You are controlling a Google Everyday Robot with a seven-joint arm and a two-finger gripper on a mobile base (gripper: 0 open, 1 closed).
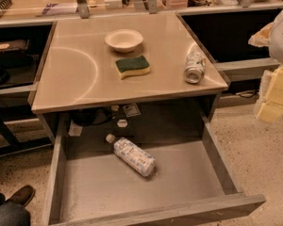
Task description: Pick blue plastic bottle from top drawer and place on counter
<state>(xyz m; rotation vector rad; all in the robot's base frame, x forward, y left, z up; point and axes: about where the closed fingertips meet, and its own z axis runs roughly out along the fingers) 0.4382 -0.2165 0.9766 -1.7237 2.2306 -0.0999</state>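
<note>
The blue plastic bottle lies on its side in the open top drawer, white cap pointing to the back left. The drawer is pulled out below the beige counter. My gripper shows as pale yellowish blocks at the right edge of the view. It hangs over the floor, right of the counter and well away from the bottle. Nothing shows in it.
On the counter stand a white bowl, a green and yellow sponge and a dented silver can lying near the right edge. Dark side shelves flank the counter. A person's shoe is at the lower left.
</note>
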